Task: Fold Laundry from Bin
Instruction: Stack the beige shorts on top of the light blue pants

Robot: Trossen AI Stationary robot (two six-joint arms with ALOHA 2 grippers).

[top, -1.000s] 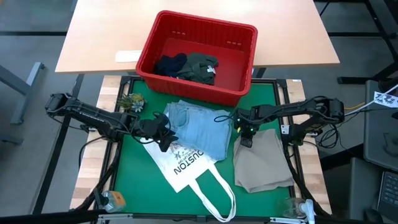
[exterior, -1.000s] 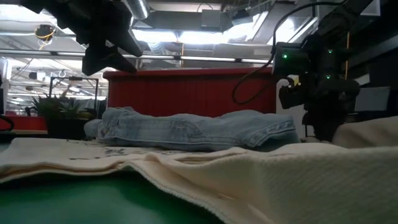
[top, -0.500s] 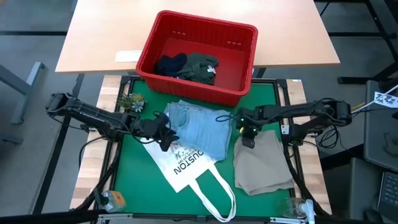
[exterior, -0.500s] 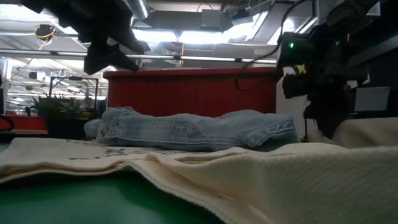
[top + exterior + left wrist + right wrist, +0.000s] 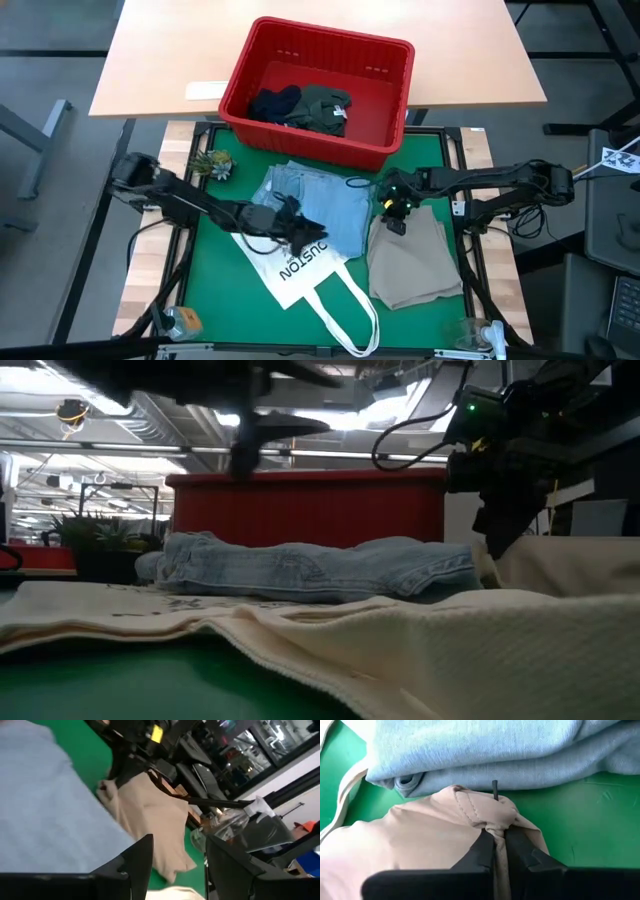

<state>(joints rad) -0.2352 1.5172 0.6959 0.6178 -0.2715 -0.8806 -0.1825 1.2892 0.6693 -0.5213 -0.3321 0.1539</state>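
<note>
High view, going left to right: a small potted plant [image 5: 212,163] is parked at the far-left corner of the green worktop [image 5: 215,290]. The left pincer [image 5: 303,233] is hung over the spot where the light blue jeans [image 5: 318,205] meet the white tote bag [image 5: 300,268]; its fingers are spread with nothing between them, as can be seen in the left wrist view, where denim fills one side and the beige cloth shows farther off. The jeans are laid flat on the mat just in front of the red bin [image 5: 318,90], and the tote is spread out nearer the front edge, partly under them. The bin is set on the wooden table beyond the mat, with a dark navy garment [image 5: 273,104] and a dark olive shirt [image 5: 325,108] bunched up inside it.

Further right, the right pincer [image 5: 397,212] is lowered onto the far-left corner of the beige cloth [image 5: 413,262], just beside the jeans' right edge. In the right wrist view the fingers [image 5: 485,851] are pressed together on a puckered fold of that cloth [image 5: 420,845], so the corner is pinched and gathered up. The rest of the beige cloth is spread toward the front-right of the mat, well apart from the bin.

Low view: the jeans [image 5: 310,568] are seen lying in front of the bin wall [image 5: 300,505].
</note>
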